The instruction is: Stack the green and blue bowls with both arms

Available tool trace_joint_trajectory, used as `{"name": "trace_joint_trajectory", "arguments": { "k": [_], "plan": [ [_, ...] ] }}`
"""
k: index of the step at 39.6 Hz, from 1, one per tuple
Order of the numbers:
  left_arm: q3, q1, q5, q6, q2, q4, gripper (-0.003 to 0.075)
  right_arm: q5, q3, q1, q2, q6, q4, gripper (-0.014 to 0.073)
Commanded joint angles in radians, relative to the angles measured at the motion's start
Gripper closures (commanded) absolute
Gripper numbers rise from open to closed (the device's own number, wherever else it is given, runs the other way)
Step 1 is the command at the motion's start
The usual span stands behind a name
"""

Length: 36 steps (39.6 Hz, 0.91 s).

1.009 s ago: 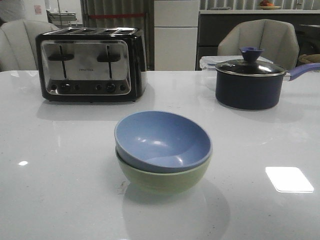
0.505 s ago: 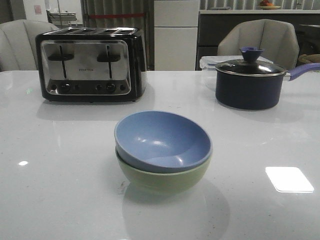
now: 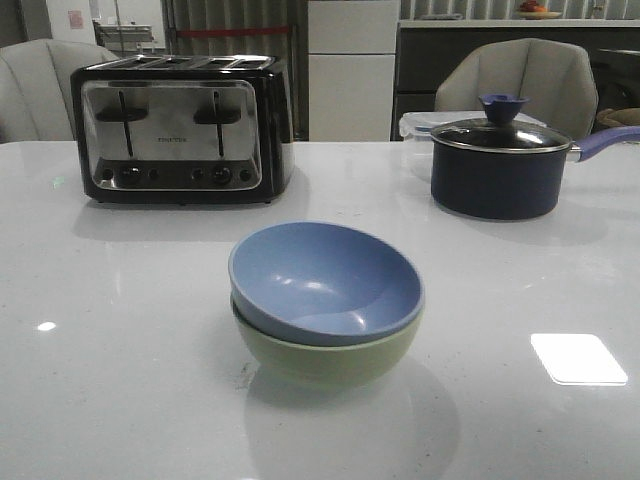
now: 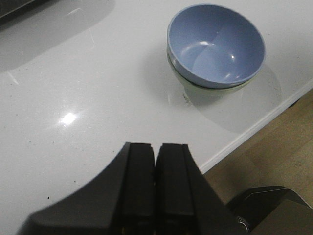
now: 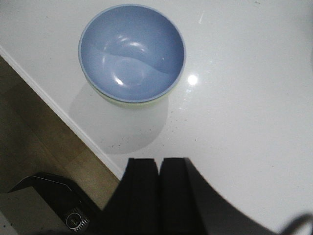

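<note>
The blue bowl [image 3: 322, 280] sat nested inside the green bowl [image 3: 325, 355], the pair standing upright on the white table [image 3: 120, 380] at the centre of the front view, slightly below the middle of the frame. Only a band of the green bowl's wall showed beneath the blue rim, and the blue bowl sat a little tilted, its left edge higher than its right.

Seen from the left wrist camera, the stack lay in the upper right of the frame, with the blue bowl [image 4: 215, 45] covering nearly all of the green bowl [image 4: 211, 91] and the table's edge running just beyond it. The left gripper [image 4: 155, 161] hung well apart from the bowls, its two black fingers pressed together and holding nothing.

From the right wrist camera the blue bowl [image 5: 132, 51] filled the upper left of the frame, a sliver of the green bowl [image 5: 128, 103] peeking out below it. The right gripper [image 5: 159, 171] likewise stood clear of the stack, fingers closed against each other and empty.

Behind the bowls in the front view, a black and chrome toaster [image 3: 180, 130] stood at the upper left, and a dark saucepan [image 3: 500, 165] with a glass lid and purple handle stood at the upper right. Two grey chairs [image 3: 520, 85] faced the table's far side.
</note>
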Motion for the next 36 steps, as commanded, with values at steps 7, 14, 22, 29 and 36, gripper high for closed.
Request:
{"name": "trace_joint_trajectory", "arguments": {
  "k": [7, 14, 22, 29, 36],
  "plan": [
    [-0.027, -0.005, -0.066, -0.01, -0.007, -0.005, 0.0627, -0.058, -0.028, -0.002, -0.003, -0.001, 0.005, 0.0536],
    [-0.027, -0.005, -0.066, -0.01, -0.007, -0.005, 0.0627, -0.058, -0.028, -0.002, -0.003, -0.001, 0.005, 0.0536],
    [-0.018, 0.008, -0.074, -0.01, -0.041, 0.02, 0.0627, -0.057, -0.028, -0.002, -0.003, -0.001, 0.005, 0.0536],
    [0.027, 0.158, -0.168, -0.01, -0.151, 0.039, 0.0627, -0.057, -0.028, -0.002, -0.003, -0.001, 0.005, 0.0536],
    [0.205, 0.337, -0.423, -0.01, -0.326, -0.037, 0.0627, -0.057, -0.028, -0.002, -0.003, -0.001, 0.005, 0.0536]
  ]
}}
